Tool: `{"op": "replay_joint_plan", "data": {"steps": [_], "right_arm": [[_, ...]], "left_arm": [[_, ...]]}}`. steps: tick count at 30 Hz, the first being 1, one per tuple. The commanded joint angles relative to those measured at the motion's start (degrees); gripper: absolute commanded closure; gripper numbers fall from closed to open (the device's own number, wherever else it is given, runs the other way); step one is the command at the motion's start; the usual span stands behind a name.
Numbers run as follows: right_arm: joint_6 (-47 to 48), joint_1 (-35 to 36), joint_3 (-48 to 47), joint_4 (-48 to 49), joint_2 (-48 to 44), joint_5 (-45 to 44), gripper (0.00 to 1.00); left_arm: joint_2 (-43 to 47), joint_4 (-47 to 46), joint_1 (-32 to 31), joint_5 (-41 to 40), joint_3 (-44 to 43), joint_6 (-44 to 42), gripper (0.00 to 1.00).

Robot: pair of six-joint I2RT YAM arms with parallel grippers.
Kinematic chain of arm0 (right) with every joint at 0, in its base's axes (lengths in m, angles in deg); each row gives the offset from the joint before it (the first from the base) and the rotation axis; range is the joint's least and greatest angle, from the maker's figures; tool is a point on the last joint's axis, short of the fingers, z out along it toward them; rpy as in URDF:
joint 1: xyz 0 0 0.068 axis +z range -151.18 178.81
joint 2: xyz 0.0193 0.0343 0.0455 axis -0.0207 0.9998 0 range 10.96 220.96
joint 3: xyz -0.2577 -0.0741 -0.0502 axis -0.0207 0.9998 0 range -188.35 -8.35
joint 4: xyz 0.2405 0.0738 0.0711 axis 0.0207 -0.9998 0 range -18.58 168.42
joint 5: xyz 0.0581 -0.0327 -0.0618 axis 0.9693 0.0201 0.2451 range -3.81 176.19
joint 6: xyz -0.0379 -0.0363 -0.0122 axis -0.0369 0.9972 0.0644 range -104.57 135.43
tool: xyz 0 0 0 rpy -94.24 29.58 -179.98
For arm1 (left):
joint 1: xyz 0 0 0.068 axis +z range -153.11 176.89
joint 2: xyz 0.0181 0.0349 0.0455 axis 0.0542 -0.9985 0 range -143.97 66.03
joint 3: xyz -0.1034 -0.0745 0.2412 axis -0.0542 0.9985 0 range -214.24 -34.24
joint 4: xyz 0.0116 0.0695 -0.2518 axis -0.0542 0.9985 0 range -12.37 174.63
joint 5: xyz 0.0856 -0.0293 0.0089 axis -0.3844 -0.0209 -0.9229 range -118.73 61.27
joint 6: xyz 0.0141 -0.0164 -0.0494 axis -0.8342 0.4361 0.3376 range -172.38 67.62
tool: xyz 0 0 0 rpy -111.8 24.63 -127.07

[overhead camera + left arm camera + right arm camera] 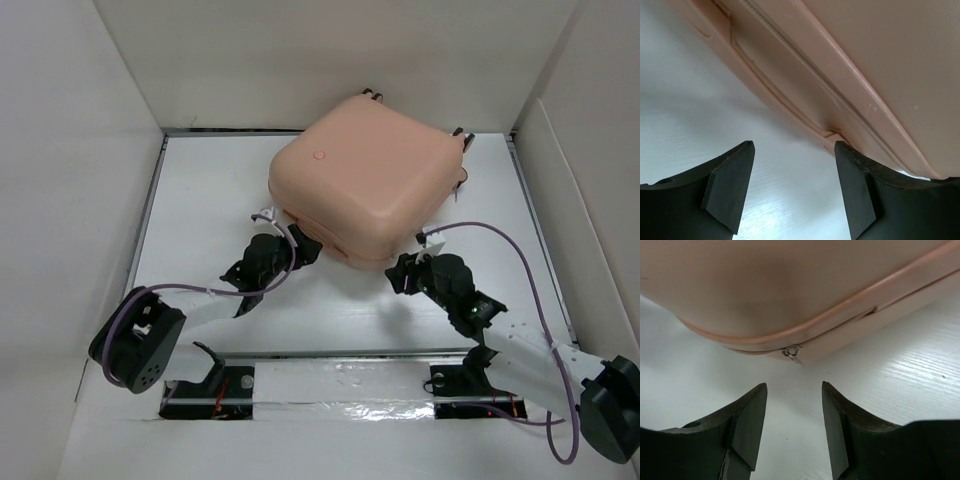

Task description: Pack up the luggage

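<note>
Luggage: I see the pink luggage (365, 185) lying flat with its lid down on the white table (200, 200), toward 12 o'clock from the arms.
Dot: a small round dot (320, 155) sits on the shell near the 10 o'clock corner.
Left gripper: my left gripper (792, 150) is spread apart and holds nothing. It is just beside the luggage's 7 o'clock edge, by the zipper (805, 70).
Right gripper: my right gripper (794, 390) is spread apart too and holds nothing. It is near the 5 o'clock corner, facing the little metal zipper pull (791, 352).
</note>
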Motion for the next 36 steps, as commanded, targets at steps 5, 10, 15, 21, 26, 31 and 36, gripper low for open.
{"op": "replay_joint_plan", "data": {"steps": [5,10,15,21,26,31,36], "right_arm": [[2.9,-2.5,-1.9,14.1,2.7,2.0,0.50],[3.1,-4.0,-1.7,18.3,7.8,4.5,0.55],[2.8,-4.0,-0.7,24.3,10.1,4.3,0.75],[2.6,-3.5,0.0,27.7,10.4,4.4,1.00],[1.5,-2.9,1.4,28.0,10.2,2.7,1.00],[0.4,-3.5,2.5,25.0,7.9,-3.1,1.00],[-0.6,-7.8,1.4,16.9,4.8,-6.8,1.00]], "left_arm": [[-5.4,-6.0,0.6,0.9,-4.4,0.6,0.39],[-8.6,-8.4,1.2,1.1,-5.0,1.6,0.42],[-10.6,-11.4,1.2,2.4,-5.2,2.4,0.49],[-13.0,-14.3,-1.1,3.3,-6.6,3.2,0.51],[-16.1,-17.6,-1.1,-0.2,-6.4,5.5,0.63],[-16.8,-19.6,1.9,-3.9,-4.8,6.2,1.00],[-13.9,-21.0,6.8,-4.8,-0.9,6.0,1.00]]}}
